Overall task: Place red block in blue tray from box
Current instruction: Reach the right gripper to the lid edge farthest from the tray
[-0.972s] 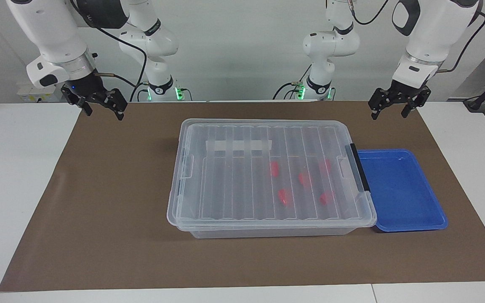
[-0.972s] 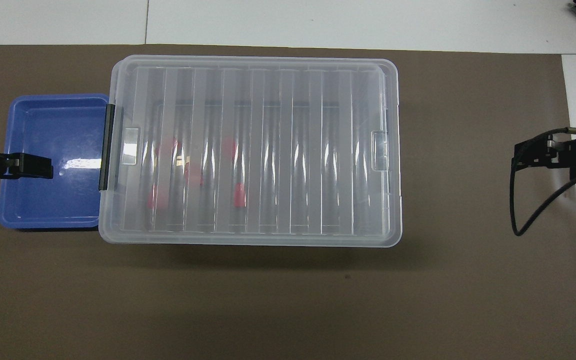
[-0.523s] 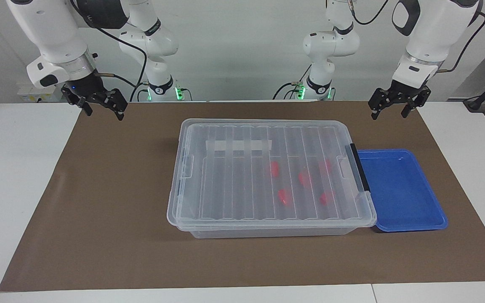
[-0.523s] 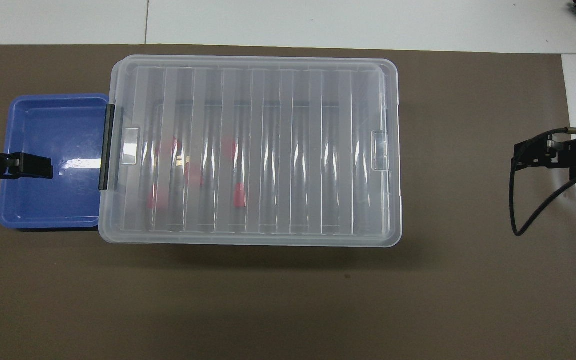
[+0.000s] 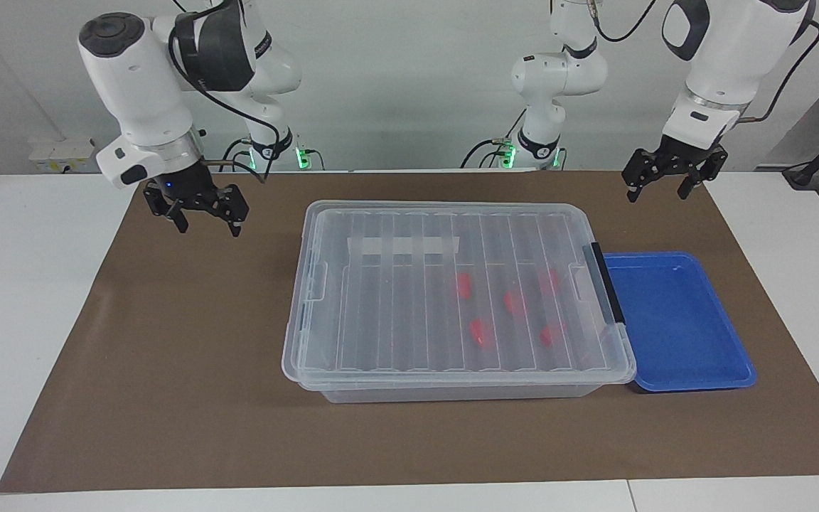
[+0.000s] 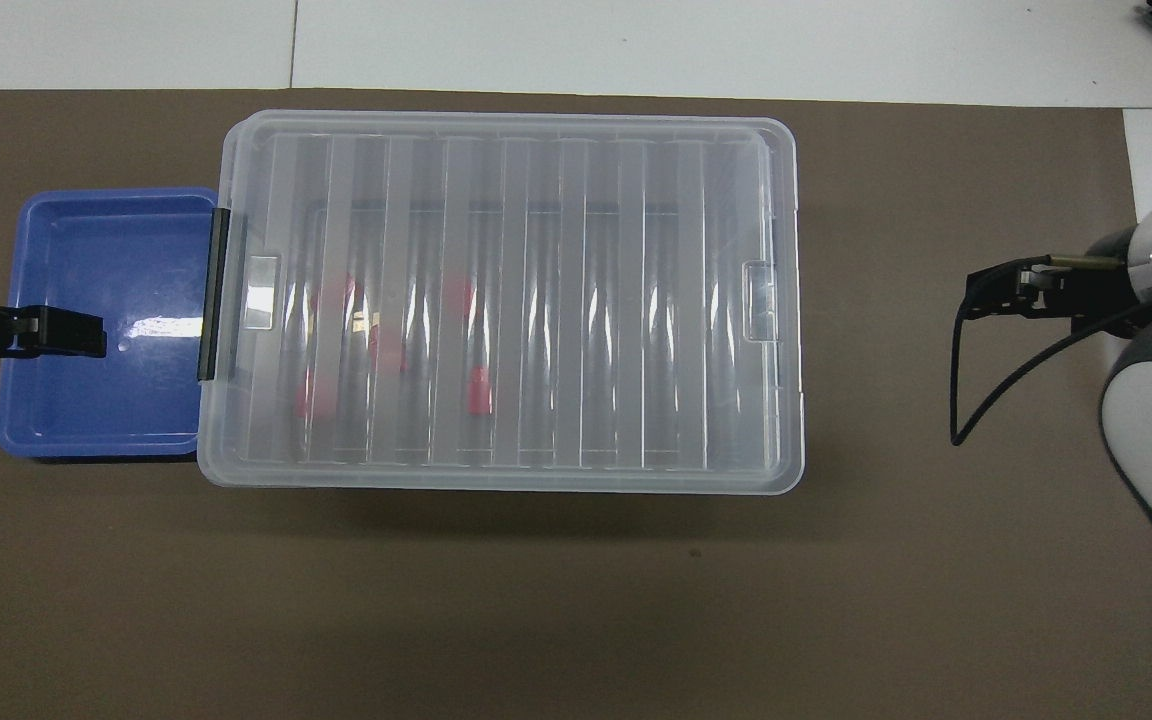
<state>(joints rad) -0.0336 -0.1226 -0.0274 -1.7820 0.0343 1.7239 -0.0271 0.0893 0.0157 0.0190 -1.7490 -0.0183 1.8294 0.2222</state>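
You've got the box (image 5: pixel 456 299) lid-on at mid worktop (image 5: pixel 168 398), on the brown mat (image 5: pixel 189 341). Red blocks show blurred thru the ribbed lid (image 5: pixel 445 291), all in the box half toward the left arm's end. The red block (image 5: pixel 463 284) closest to the right end effector (image 5: pixel 202 215) is still well apart from it, w/ the lid between. That end effector hangs over bare mat off the box's end on the right arm's side, fingers spread fully, holding nothing. The left end effector (image 5: pixel 664 181) hangs over the mat near the blue tray (image 5: pixel 680 320), also fully open & empty; that arm waits.

The blue tray sits on the mat touching the box's dark latch (image 5: pixel 606 282), at the left arm's end. It holds nothing.

Block axes: too blurred thru the lid to call for sure. In the overhead view one block (image 6: pixel 479 390) looks elongated along the near-far line; which end is narrow you can't tell.

View diffs: the facing view gives five separate red blobs & a white strip label (image 5: pixel 402 246) on the lid. Overhead, the blobs smear under glare & the label doesn't read. Overhead, the left end effector (image 6: pixel 61 332) covers the tray's interior; the facing view shows it raised, not touching. Overhead also shows the right end effector (image 6: pixel 996 298) only edge-on.
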